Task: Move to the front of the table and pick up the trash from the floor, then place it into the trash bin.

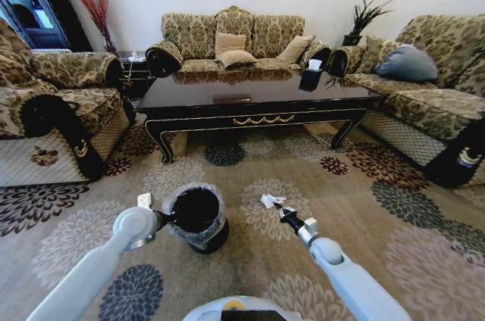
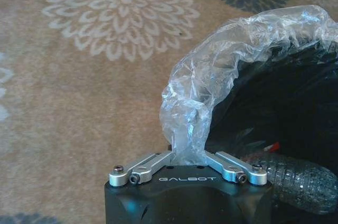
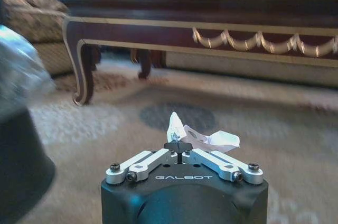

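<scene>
The dark glossy table (image 1: 258,105) stands across the carpet ahead; its gold-trimmed apron (image 3: 211,23) shows in the right wrist view. The black trash bin (image 1: 218,239) with its crinkled liner sits close in front of me. My left gripper (image 1: 168,219) is at the bin's left rim, shut on a fold of the liner (image 2: 187,152). A clear bottle (image 2: 301,182) lies inside the bin. Right of the bin, my right gripper (image 1: 285,212) is shut on a crumpled white paper scrap (image 1: 270,201) low over the carpet (image 3: 178,147).
Patterned sofas surround the table: an armchair (image 1: 53,109) at left, a long sofa (image 1: 235,41) behind, another (image 1: 432,94) at right. A dark tissue box (image 1: 311,77) sits on the table. Flowered carpet stretches open to the right of my right arm.
</scene>
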Controlling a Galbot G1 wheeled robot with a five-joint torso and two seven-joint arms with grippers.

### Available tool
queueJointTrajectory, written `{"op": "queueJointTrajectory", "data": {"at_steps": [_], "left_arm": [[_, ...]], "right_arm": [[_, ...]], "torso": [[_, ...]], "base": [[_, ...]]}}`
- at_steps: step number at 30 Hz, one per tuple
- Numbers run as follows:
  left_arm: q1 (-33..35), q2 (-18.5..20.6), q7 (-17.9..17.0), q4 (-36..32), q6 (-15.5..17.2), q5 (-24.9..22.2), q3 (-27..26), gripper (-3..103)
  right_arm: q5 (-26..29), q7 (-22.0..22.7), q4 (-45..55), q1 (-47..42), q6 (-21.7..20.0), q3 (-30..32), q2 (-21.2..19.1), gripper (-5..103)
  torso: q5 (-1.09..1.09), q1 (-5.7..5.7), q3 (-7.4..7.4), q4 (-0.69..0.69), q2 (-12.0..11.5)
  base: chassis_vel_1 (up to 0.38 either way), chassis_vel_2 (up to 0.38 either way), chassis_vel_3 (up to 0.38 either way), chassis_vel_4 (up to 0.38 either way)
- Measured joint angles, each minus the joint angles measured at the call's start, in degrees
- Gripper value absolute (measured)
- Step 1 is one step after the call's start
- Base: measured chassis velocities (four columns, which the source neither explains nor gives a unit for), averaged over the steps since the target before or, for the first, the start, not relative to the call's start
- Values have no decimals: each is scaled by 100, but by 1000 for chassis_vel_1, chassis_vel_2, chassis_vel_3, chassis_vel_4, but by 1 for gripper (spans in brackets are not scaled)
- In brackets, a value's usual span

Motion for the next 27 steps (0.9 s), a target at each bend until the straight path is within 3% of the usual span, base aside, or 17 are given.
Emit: {"op": "queueJointTrajectory", "data": {"at_steps": [10, 19, 23, 27], "left_arm": [[-77, -173, -260, -47, -1, -22, 150, 0], [-850, -439, -574, 101, 0, -151, 1063, 0], [-1409, -626, -744, 175, -1, -304, 1697, 0], [-1645, -774, -822, 223, 0, -346, 2007, 0]], "right_arm": [[-8, 2, 1453, -315, -33, 10, -289, 0], [-257, -68, 2500, -932, -43, 188, -330, 0], [-751, -259, 3040, -1403, 0, 241, -254, 0], [-1085, -354, 3173, -1620, 58, 242, -198, 0]], "torso": [[3, 0, 0, 5, 0], [1, 0, 0, 2, 0], [1, 0, 0, 2, 0], [1, 0, 0, 3, 0]], "base": [[0, 0, 0, 0], [0, 0, 0, 0], [0, 0, 0, 0], [0, 0, 0, 0]]}}
